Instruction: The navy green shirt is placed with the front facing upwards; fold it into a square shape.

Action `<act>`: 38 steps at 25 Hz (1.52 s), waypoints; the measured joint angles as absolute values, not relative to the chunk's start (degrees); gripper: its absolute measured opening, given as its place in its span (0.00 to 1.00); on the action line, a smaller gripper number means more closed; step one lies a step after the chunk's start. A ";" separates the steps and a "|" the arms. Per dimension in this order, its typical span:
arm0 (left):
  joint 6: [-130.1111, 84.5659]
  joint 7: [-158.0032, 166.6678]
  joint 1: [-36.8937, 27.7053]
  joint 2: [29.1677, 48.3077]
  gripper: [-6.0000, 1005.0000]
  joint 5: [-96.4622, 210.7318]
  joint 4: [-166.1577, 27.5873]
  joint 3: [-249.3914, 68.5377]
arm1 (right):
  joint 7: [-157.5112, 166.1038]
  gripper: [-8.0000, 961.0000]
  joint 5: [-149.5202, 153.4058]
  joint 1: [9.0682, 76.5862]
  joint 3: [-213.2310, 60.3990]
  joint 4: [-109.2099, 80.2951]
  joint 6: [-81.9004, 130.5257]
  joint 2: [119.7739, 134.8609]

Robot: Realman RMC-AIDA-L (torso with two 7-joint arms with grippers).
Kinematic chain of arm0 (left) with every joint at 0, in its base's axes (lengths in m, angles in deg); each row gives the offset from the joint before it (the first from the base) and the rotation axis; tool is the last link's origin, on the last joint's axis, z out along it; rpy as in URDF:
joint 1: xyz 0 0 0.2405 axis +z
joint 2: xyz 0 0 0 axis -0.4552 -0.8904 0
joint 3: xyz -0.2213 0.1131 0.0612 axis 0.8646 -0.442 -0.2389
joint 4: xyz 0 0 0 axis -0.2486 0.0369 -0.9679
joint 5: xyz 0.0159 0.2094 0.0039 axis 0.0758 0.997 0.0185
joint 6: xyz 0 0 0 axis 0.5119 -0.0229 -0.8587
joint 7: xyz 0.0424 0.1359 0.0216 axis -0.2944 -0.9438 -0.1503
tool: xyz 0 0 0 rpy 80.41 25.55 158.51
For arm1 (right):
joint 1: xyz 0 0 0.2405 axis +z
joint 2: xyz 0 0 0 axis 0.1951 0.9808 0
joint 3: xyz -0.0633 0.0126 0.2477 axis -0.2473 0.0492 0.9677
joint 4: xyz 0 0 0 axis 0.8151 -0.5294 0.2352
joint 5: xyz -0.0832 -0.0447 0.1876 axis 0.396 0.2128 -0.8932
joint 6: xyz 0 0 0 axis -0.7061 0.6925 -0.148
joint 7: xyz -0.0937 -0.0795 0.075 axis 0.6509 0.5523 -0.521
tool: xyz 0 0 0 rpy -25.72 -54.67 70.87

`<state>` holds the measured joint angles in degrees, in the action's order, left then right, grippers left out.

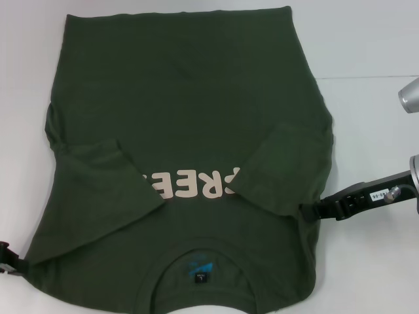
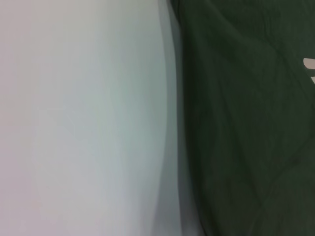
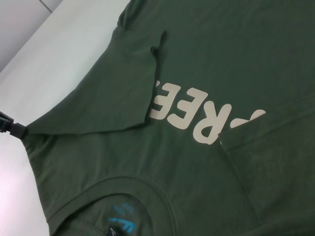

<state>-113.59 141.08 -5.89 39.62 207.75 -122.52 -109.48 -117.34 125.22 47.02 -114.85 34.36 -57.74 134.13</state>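
The navy green shirt (image 1: 183, 124) lies flat on the white table, front up, its collar (image 1: 203, 258) nearest me. Both short sleeves are folded inward over the pale "FREE" lettering (image 1: 190, 184), which also shows in the right wrist view as lettering (image 3: 197, 115). My left gripper (image 1: 12, 260) sits at the near left shoulder corner. That corner is drawn to a point in its tip, as the right wrist view shows at the left gripper (image 3: 14, 129). My right gripper (image 1: 306, 210) rests at the shirt's right edge, beside the folded right sleeve (image 1: 288, 170).
The white table (image 1: 373, 275) surrounds the shirt on both sides. A silver part of the right arm (image 1: 411, 97) hangs at the far right. The left wrist view shows the shirt's edge (image 2: 236, 123) against bare table (image 2: 74, 123).
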 joint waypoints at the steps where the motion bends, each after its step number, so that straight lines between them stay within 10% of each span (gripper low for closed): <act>1: -113.59 141.08 -5.88 39.64 0.20 207.74 -122.49 -109.47 | -117.34 0.05 125.22 47.02 -114.85 34.36 -57.73 134.14; 6: -113.52 139.57 -5.88 39.87 0.01 207.43 -122.28 -109.46 | -117.19 0.05 125.22 46.83 -114.85 34.36 -57.72 134.13; 38: -126.58 69.29 5.17 41.64 0.01 195.43 -117.26 -99.04 | -60.94 0.05 106.95 25.18 -93.30 18.21 -68.27 134.43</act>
